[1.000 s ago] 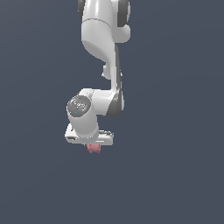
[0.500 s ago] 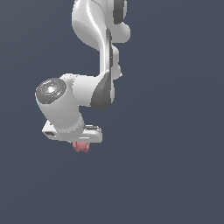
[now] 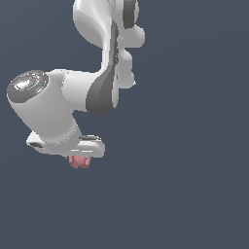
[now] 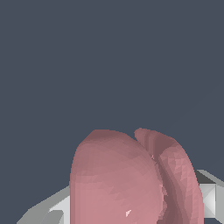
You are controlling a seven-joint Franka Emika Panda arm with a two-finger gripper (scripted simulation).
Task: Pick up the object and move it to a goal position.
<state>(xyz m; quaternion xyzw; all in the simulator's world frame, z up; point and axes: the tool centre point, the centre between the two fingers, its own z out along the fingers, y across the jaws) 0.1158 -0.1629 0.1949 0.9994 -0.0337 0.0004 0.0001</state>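
Note:
A small pink-red lumpy object (image 3: 78,162) pokes out just beneath the white hand of the arm in the exterior view. My gripper (image 3: 78,159) is shut on it, and the hand hides most of the fingers there. In the wrist view the object (image 4: 131,179) fills the lower middle, showing two rounded lobes with a crease between them. Grey-white fingers (image 4: 206,199) press against it from either side.
The large white arm (image 3: 97,87) comes down from the top of the exterior view and covers its upper left. Behind everything lies a plain dark blue-grey background with no other objects in sight.
The arm has swung toward the exterior view's left and closer to the camera, carrying the pink-red object with it. The grip has stayed shut.

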